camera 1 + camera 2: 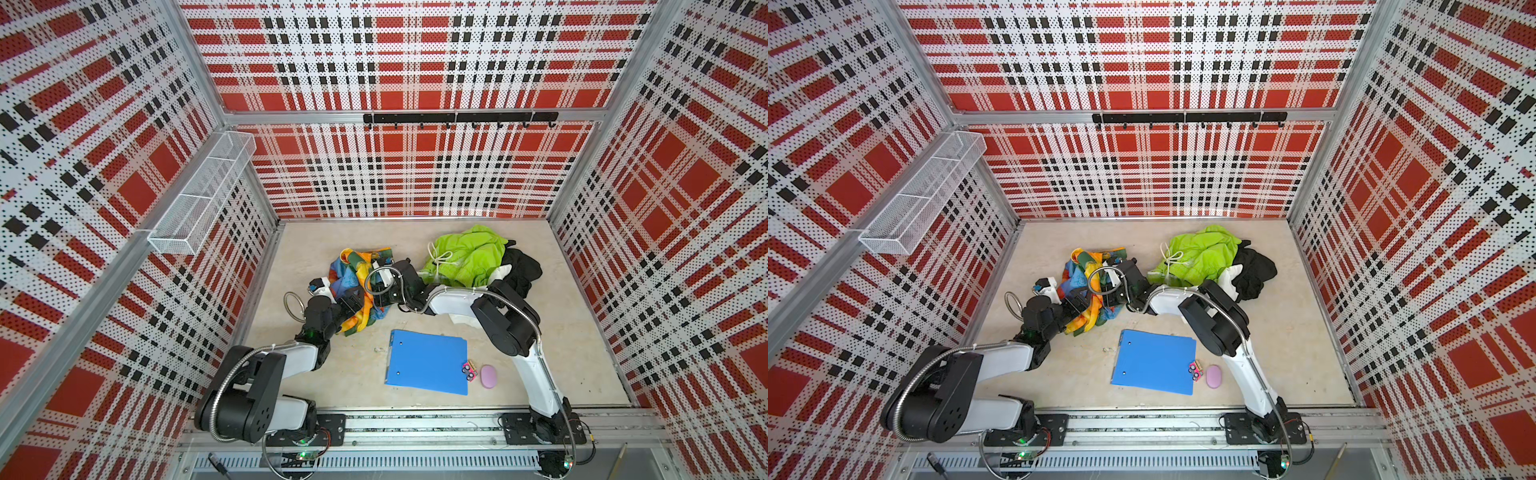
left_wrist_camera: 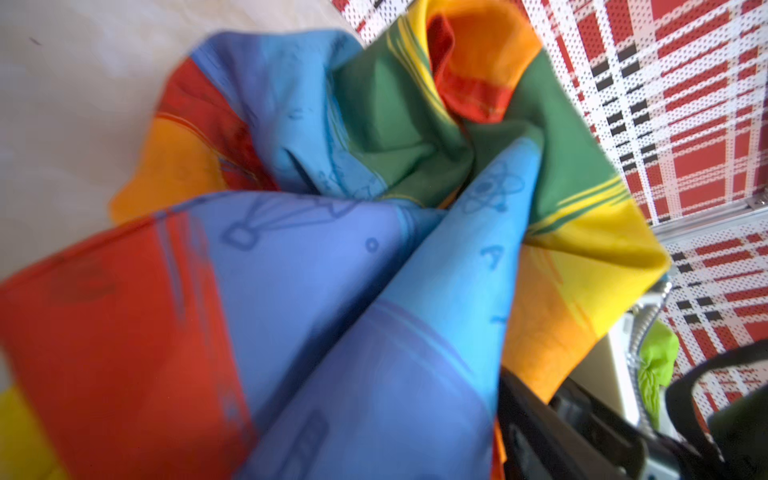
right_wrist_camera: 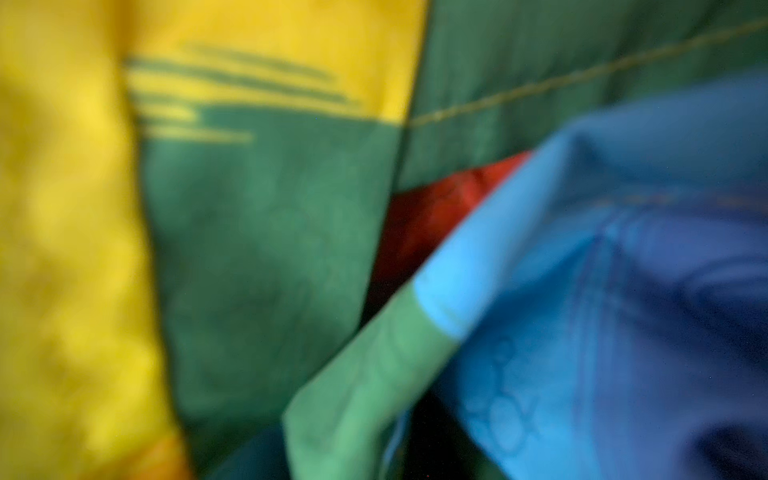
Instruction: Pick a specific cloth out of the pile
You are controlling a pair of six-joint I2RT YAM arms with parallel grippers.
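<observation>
cloth [image 2: 316,257] blankets both wrist views, lying at ten o'clock on the table [image 1: 415,241], apart from the pile [image 1: 473,257] at one o'clock. left gripper [image 1: 321,286] gapes; right gripper [image 1: 380,266] is buried in fabric, so i cannot tell its state. best to withdraw slowly, avoiding snags.

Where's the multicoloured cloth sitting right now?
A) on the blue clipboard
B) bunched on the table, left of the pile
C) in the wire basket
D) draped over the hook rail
B: in both top views the multicoloured cloth lies crumpled on the table, to the left of the pile.
</observation>
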